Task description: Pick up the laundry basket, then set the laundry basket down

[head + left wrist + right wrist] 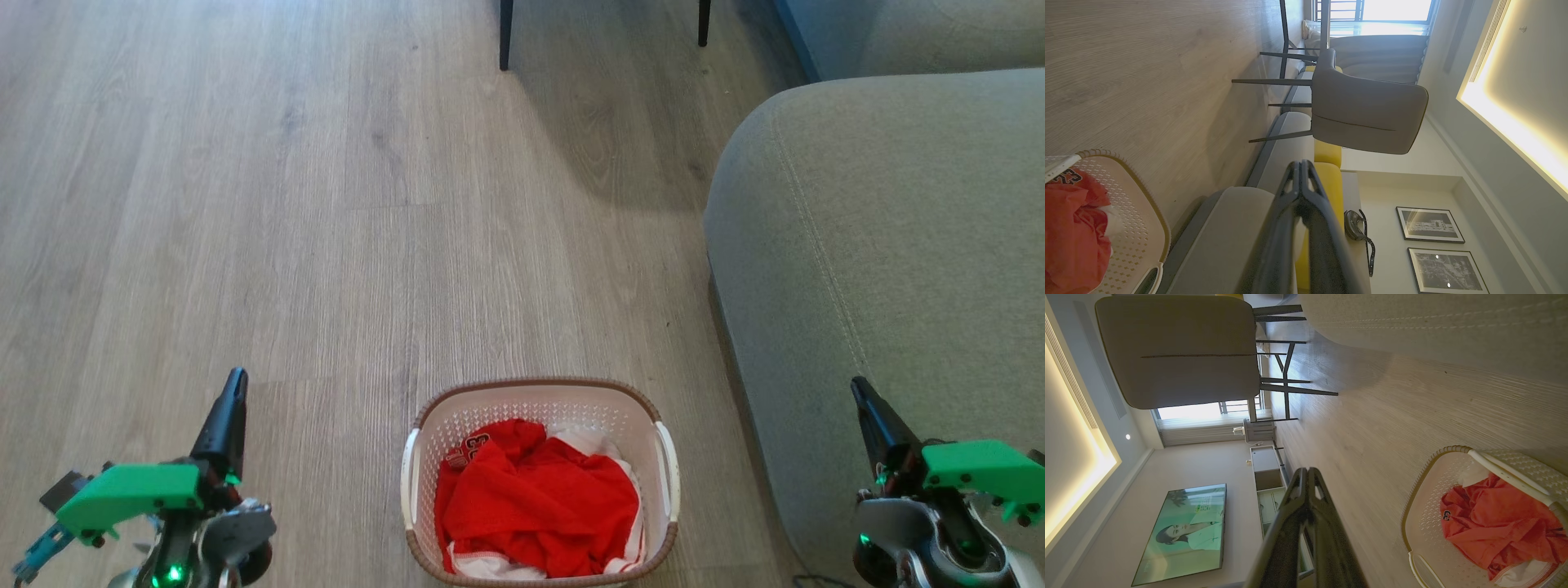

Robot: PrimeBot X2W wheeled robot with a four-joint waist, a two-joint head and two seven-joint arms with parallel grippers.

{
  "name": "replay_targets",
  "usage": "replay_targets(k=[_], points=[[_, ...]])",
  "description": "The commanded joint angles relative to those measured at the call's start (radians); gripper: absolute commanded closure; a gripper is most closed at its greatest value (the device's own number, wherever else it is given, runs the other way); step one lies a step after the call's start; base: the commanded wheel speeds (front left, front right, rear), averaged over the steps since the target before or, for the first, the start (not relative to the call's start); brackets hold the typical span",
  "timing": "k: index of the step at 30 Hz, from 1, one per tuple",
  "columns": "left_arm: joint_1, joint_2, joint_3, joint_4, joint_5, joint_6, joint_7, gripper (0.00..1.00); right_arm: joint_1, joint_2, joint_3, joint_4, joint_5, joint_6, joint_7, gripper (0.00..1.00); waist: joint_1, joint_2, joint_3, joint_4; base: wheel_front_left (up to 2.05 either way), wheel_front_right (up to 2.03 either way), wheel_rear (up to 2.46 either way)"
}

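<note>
Wood-look floor [326, 204] carries the basket [535, 382], which stands upright with red and white clothes [539, 498] heaped inside. Left of the basket and well apart from it, the left gripper [234, 384] hangs with its fingers pressed together, holding nothing. Right of the basket, the right gripper [859, 394] is likewise closed and empty, seemingly over the edge of the grey sofa [882, 245]. Beyond the basket stand two dark chair legs [505, 33].
</note>
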Motion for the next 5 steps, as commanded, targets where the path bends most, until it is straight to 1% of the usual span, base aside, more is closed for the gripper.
replay_targets(k=[1,5], points=[[-0.06,0.005,0.035,-0.029,0.006,-0.007,0.005,1.0,-0.046,-0.004,0.015,-0.032,-0.006,0.007,0.005,1.0,0.0,0.0,0.0,0.0,0.0,0.0,0.0],[-0.06,0.004,0.036,-0.029,0.007,-0.007,0.005,1.0,-0.046,-0.004,0.014,-0.032,-0.006,0.007,0.006,1.0,0.0,0.0,0.0,0.0,0.0,0.0,0.0]])
